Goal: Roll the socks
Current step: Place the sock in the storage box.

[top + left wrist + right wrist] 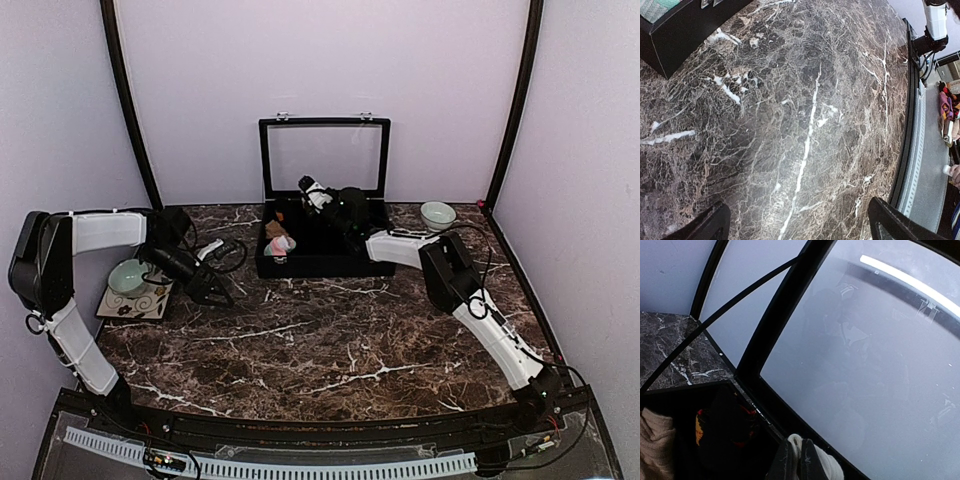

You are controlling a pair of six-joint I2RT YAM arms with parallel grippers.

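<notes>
The pink sock (280, 244), with white and mint patches, lies in the left part of the black box (300, 266). Its mint patch (657, 7) shows at the top left corner of the left wrist view. My right gripper (318, 197) is raised over the back of the box, in front of the glass lid. It is shut on the cream sock (312, 188). In the right wrist view, cream fabric (829, 469) bulges out between the closed fingers (799, 456). My left gripper (212, 289) hangs open over bare marble left of the box, its fingers (710, 225) wide apart with nothing between them.
A small tan bundle (276, 228) sits in the box behind the pink sock. The box's glass lid (325, 155) stands upright. A green bowl (127, 277) rests on a patterned mat at the left, and a second bowl (437, 214) stands right of the box. A dark item with red marks (720, 425) lies inside.
</notes>
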